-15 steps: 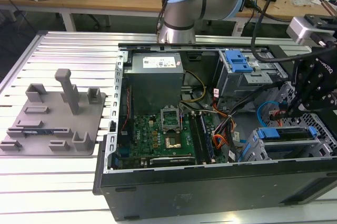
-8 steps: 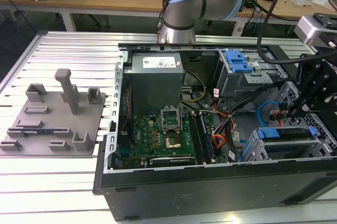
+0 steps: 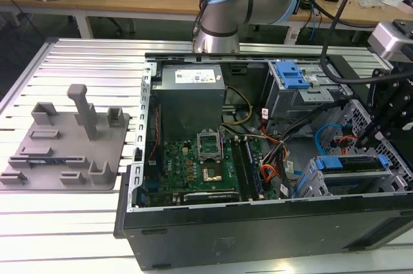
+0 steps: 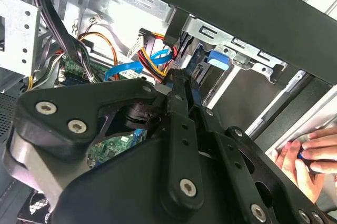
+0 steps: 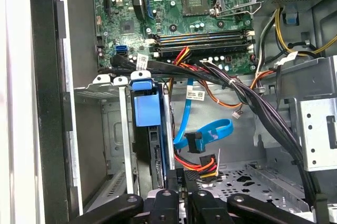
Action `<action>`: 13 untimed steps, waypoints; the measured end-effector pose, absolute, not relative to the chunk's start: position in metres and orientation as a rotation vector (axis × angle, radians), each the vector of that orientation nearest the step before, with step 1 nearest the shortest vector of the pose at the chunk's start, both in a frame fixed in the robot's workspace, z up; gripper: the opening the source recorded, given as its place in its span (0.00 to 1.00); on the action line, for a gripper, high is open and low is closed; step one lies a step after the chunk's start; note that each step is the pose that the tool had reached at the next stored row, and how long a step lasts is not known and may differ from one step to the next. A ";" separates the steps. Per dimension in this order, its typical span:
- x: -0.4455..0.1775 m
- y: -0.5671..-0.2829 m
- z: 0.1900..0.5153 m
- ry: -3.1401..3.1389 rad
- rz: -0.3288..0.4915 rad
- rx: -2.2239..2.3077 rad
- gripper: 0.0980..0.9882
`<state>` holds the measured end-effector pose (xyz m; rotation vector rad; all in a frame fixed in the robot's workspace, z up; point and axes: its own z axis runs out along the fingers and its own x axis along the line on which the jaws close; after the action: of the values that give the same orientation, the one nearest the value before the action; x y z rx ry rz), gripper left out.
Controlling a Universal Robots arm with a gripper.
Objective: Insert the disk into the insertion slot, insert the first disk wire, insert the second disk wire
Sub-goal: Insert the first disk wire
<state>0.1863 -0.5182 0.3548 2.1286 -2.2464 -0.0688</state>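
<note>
you have the disk [image 3: 352,162] already seated in the insertion slot [image 3: 315,187]. its bright blue carrier lies along the top of the grey perforated cage, in a corner of the open computer case [image 3: 258,232]. in the first wrist view the disk [image 5: 146,109] shows edge-on, with the blue carrier facing out and the sheet metal of the insertion slot [image 5: 113,129] right against it.

your end effector [image 3: 381,126] hangs just beside the disk, inside the case. in both wrist views its black linkages crowd the near part of the picture, with the end effector [image 5: 183,192] pointing into the bay next to the disk. it is almost together, but you cannot tell whether it is clamped on anything (the tip [image 4: 178,81] sits in among the cabling).

a blue flat cable [image 5: 202,134] loops near the disk, and its dark connector end is apart from the disk's edge. a bundle of red, yellow and black wires [image 5: 202,162] lies between that cable and the end effector, very close to the tip.

the motherboard [image 3: 200,164] lies further into the case from the disk, and the grey power supply [image 3: 190,90] lies beyond that. a taller metal bay with a blue latch [image 3: 290,77] stands near the disk. a grey fixture plate [image 3: 64,145] rests on the ribbed worktop [image 3: 64,229], outside the case and well apart from the disk. in the second wrist view a person's hand [image 4: 316,153] rests outside the case wall.
</note>
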 end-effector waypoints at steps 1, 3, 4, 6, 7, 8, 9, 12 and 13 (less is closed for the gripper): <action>0.186 -0.518 0.355 -2.246 -0.069 2.129 0.07; 0.187 -0.518 0.355 -2.246 -0.069 2.129 0.07; 0.187 -0.518 0.355 -2.245 -0.071 2.128 0.07; 0.188 -0.518 0.355 -2.242 -0.076 2.124 0.07; 0.189 -0.519 0.355 -2.240 -0.078 2.123 0.07; 0.189 -0.519 0.355 -2.240 -0.079 2.123 0.07; 0.189 -0.520 0.355 -2.240 -0.079 2.122 0.07; 0.190 -0.521 0.355 -2.240 -0.079 2.123 0.07; 0.190 -0.522 0.355 -2.240 -0.079 2.123 0.07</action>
<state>0.1904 -0.5219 0.3548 2.1226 -2.2398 -0.0788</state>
